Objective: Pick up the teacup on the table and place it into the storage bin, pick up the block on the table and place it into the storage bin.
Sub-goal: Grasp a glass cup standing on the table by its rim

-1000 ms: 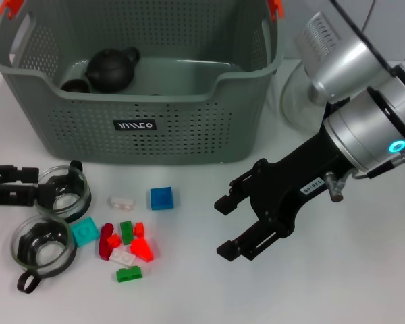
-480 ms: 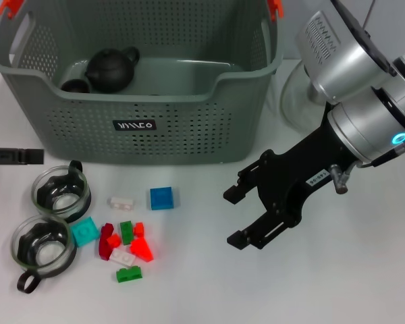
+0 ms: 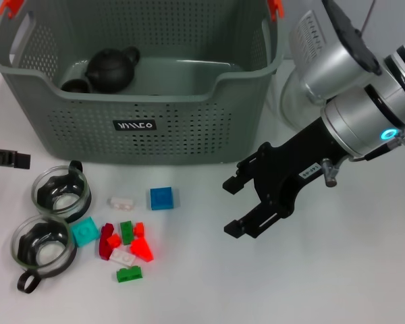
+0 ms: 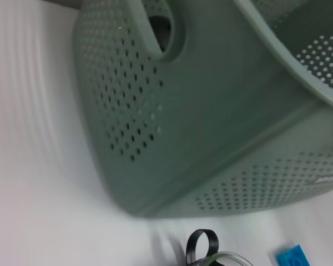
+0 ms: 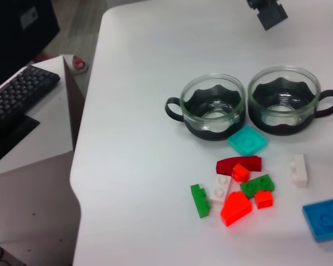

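Observation:
Two glass teacups with dark liners and handles stand left of centre, one nearer the storage bin and one nearer the front; both show in the right wrist view. Beside them lie loose blocks: a blue one, a white one, a teal one and a red and green cluster. My right gripper hovers open and empty to the right of the blocks. Only a dark tip of my left gripper shows at the left edge, apart from the teacups.
A dark teapot and a small dark cup lie inside the bin. A white round object stands behind my right arm. The right wrist view shows the table's edge and a keyboard beyond it.
My left gripper has drawn back leftward from the nearer-bin teacup, leaving it on the table. My right gripper has shifted slightly up toward the bin, still open.

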`<state>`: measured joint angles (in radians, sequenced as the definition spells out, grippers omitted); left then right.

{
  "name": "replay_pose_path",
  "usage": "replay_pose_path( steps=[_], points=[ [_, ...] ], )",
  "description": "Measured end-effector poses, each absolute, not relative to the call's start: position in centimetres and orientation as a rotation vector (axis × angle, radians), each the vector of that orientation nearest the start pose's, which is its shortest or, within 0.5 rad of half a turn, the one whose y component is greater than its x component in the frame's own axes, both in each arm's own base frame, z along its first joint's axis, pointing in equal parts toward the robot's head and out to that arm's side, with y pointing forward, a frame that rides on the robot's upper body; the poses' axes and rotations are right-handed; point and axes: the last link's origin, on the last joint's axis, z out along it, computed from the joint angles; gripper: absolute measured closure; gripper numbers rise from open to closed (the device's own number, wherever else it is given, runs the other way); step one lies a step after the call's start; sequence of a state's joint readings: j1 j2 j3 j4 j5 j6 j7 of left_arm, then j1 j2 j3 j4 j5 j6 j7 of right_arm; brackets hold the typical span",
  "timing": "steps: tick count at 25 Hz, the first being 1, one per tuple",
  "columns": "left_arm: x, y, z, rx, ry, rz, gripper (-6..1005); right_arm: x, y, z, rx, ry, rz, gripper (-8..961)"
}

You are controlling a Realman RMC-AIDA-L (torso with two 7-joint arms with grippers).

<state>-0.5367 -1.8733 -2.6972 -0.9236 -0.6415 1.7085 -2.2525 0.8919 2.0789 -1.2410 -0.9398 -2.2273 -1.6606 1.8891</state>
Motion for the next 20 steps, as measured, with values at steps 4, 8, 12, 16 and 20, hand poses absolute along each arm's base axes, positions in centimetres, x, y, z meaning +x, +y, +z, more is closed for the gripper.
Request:
replay_pose_path(
  steps=[4, 8, 12, 16, 20],
  points=[
    [-32.4, 33.4, 13.8, -2.188, -1.655, -0.161, 62, 11.3, 36.2, -3.9, -3.252, 0.202, -0.165, 128],
    [-31.5, 34.0, 13.1, -2.203, -1.681, -0.087, 62, 11.3, 36.4, -3.6, -3.243, 0.202, -0.162, 128],
    [-30.8, 34.6, 12.4, -2.21, -1.688, -0.01, 62, 11.2, 36.6, -3.5, -3.239, 0.188, -0.159, 128],
    [-30.2, 34.9, 12.0, -2.196, -1.672, 0.056, 62, 11.2, 36.6, -3.5, -3.238, 0.181, -0.161, 128],
    [-30.1, 34.8, 11.6, -2.179, -1.659, 0.105, 62, 11.1, 36.5, -3.6, -3.243, 0.166, -0.166, 128]
  ],
)
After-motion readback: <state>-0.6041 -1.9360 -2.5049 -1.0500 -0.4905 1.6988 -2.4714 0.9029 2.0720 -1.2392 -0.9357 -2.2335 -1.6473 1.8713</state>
